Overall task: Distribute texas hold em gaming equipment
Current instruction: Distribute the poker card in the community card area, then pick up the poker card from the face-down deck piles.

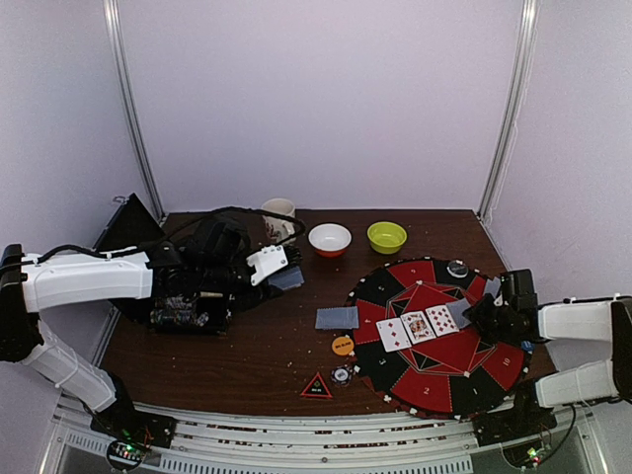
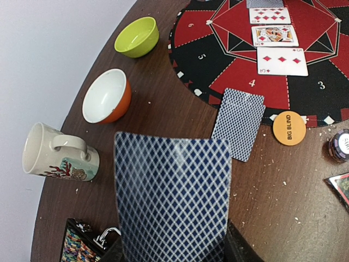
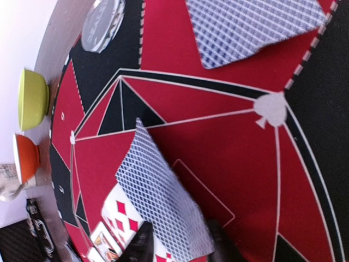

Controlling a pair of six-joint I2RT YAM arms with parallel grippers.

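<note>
Left wrist: L jaws pinch blurred card (image 2: 172, 196); R jaws straddle tilted card (image 3: 158, 191), grip unclear.

The dark wooden table (image 1: 247, 346) carries a round red-and-black mat (image 1: 395, 380), which spreads beneath the right gripper (image 1: 484, 310). Ahead of the left gripper (image 1: 284, 275) a face-down card (image 2: 238, 124) lies on the wood, its far end overlapping the mat's rim. Just right of that card sits an orange disc (image 2: 289, 127) at the mat's edge, then a small chip stack (image 2: 341, 144) and a triangular marker (image 1: 316, 386) edged red. To the left gripper's left stand a cream mug (image 2: 57, 158), an orange bowl (image 2: 106, 96) and, farther ahead, a green bowl (image 2: 137, 36). A black case (image 1: 183, 306) rests behind that gripper. Pale crumbs speckle the wood.
</note>
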